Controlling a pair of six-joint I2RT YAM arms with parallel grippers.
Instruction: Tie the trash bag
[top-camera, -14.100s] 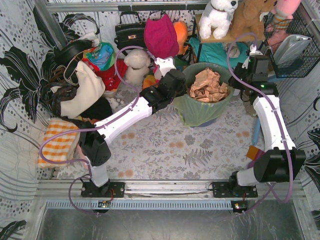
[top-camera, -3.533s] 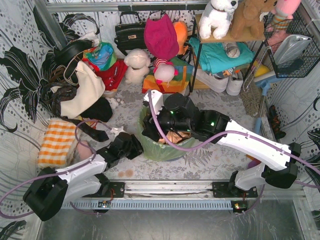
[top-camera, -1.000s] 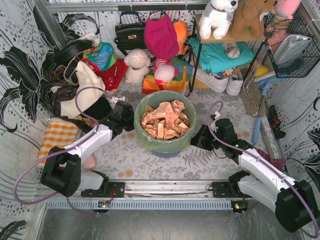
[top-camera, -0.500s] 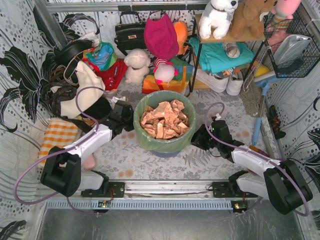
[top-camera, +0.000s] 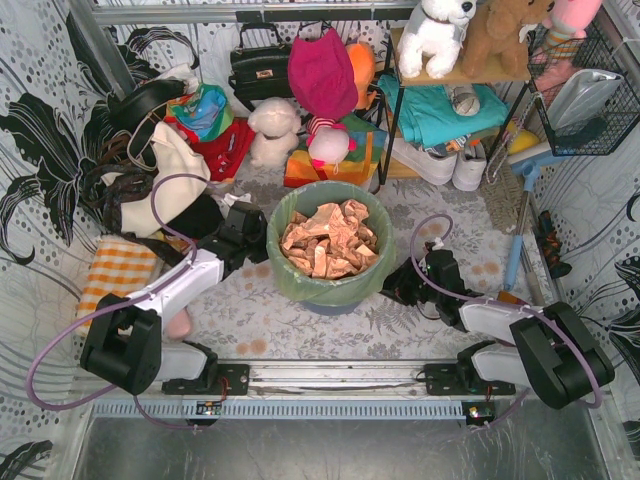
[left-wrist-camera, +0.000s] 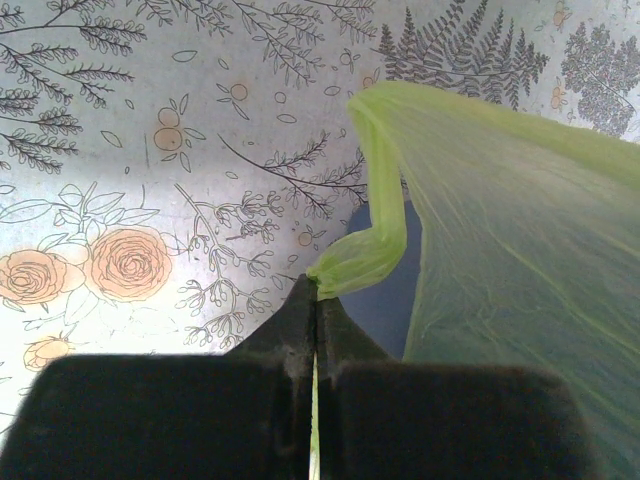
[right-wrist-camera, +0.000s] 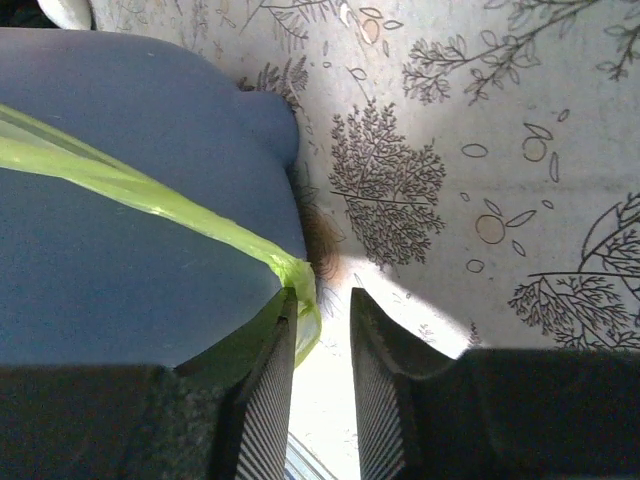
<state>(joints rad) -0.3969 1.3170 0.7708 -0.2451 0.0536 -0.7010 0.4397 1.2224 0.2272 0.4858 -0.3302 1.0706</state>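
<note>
Table (top-camera: 250, 300) w/ floral-print cover, filling middle of top view. Back edge crowded w/ handbags (top-camera: 258, 62) & soft toys (top-camera: 272, 130), well apart from both arm tips.

Mid-table, upright: round blue-grey bin (top-camera: 327, 306), mostly hidden by trash bag (top-camera: 340, 287). Thin light-green plastic, lining bin, mouth open, rim folded down over bin's outside. Filling the mouth: crumpled brown paper (top-camera: 325, 240).

Left arm (top-camera: 175, 285) reaching in from L side, tip at bag's left flank. Right arm (top-camera: 490, 315) lying low on table, tip just beside bag's right flank.

Left wrist view: left gripper (left-wrist-camera: 315, 300) pressed together, clamped on a twisted tab of bag's edge. Tab rising from tips, curving over into main sheet at R; slice of blue bin wall behind it.

Right wrist view: right gripper (right-wrist-camera: 320, 305) w/ fingers (right-wrist-camera: 265, 380) apart, narrow gap btw them. Thin green strand of bag running across bin wall down to tip of left-hand finger, end curling into gap. Nothing squeezed there; cannot tell if strand reaches other finger.
</note>
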